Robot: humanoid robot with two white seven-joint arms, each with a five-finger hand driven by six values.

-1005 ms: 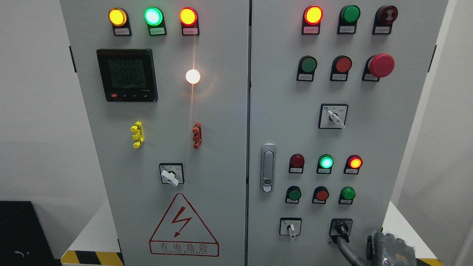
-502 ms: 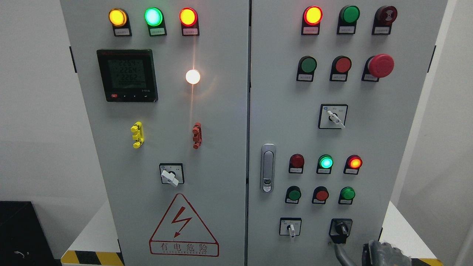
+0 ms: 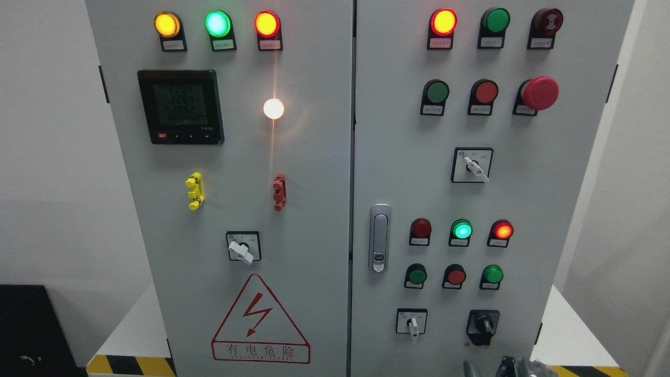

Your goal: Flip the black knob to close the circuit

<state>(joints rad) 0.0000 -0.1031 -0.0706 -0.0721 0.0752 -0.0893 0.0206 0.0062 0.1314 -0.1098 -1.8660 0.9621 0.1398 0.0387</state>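
Knob position: the black knob point(image 3: 483, 325) sits at the lower right of the grey steel cabinet point(image 3: 314, 209), pointer near vertical, untouched. Whether the circuit is closed cannot be told. Only the top of the right hand point(image 3: 515, 365) shows at the bottom edge; finger state indeterminate. Knob is glossy moulded plastic.

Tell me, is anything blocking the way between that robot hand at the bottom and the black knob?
Nothing visible does. The right hand barely shows at the bottom edge, below the black knob, with only bare grey cabinet door between them. They are apart, not touching.
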